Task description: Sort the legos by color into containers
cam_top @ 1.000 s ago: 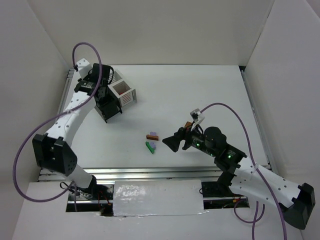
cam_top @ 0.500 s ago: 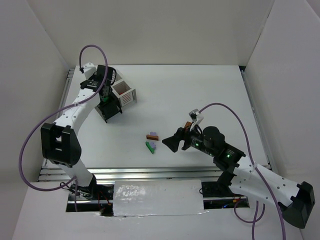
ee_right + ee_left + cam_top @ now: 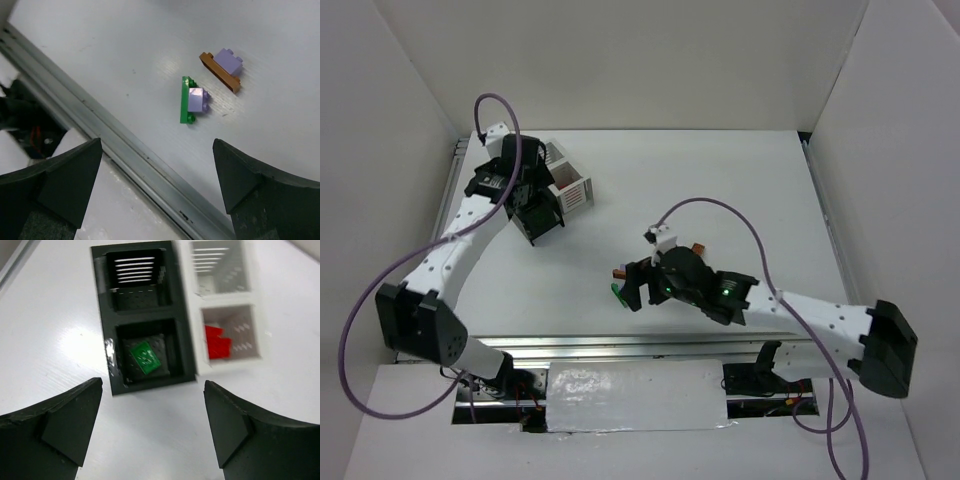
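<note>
The black bin (image 3: 184, 340) and the white bin (image 3: 227, 365) stand joined side by side, each split into two square cells with slotted walls. In the near black cell lies one green brick (image 3: 145, 357), flat and studded. In the near white cell, glossy red bricks (image 3: 217, 342) sit toward the left side. The left wrist view looks down into the cells; in the top view the arm covers part of the black bin. The left gripper (image 3: 152, 390) hangs over the bins, matte black fingers spread wide, holding nothing

The right gripper (image 3: 157, 145) is likewise wide apart and holds nothing, above loose legos on the white table (image 3: 125, 40) near a metal rail (image 3: 130, 150): a thin green plate (image 3: 184, 100) touching a pale purple brick (image 3: 198, 98), and a brown plate (image 3: 217, 75) against a second purple brick (image 3: 228, 61). The top view alone shows another small brown piece (image 3: 700, 247) farther right
</note>
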Motion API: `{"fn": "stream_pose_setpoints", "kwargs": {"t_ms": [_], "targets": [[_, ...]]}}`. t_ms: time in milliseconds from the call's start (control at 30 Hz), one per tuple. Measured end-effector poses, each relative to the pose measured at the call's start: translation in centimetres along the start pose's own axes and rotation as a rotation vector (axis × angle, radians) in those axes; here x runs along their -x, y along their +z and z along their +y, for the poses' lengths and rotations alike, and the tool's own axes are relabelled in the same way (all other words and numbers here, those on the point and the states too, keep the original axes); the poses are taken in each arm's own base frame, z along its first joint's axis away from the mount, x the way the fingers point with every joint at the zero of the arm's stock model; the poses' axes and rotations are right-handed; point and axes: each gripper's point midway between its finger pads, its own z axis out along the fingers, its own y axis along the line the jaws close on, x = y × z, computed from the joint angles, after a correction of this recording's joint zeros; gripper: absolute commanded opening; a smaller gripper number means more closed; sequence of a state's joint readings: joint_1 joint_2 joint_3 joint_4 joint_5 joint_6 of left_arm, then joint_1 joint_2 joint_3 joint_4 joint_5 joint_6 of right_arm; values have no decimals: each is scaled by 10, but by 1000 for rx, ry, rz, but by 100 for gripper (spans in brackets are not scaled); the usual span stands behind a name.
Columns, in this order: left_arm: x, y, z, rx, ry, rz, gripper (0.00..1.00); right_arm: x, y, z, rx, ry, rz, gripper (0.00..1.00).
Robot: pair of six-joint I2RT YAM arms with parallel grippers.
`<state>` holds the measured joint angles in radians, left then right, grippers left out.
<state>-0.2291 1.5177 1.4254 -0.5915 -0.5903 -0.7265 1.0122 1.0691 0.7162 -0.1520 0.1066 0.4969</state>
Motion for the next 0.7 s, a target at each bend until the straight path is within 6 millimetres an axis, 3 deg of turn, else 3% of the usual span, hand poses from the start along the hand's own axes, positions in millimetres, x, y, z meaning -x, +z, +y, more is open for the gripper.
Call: {"fn": "stream_pose_setpoints", "kwargs": {"t_ms": [167,267,333,533,700], "targets": [[-10,-87,-14,-246,57,-24,94,-19,35,-17,-166,-43,100,94],[-28,-127,3,-360,82,-19,96,-39,48,-27,-214,-76,179,88],[-37,-142,23,-401,93,-23,96,-47,58,-28,-231,-106,223,84],[-63,-167,47,-520,156,-5,97,-65,86,-34,-262,-179,307,77],[-102,-154,56,-532,211,69,97,-74,105,-38,-281,-211,345,63]]}}
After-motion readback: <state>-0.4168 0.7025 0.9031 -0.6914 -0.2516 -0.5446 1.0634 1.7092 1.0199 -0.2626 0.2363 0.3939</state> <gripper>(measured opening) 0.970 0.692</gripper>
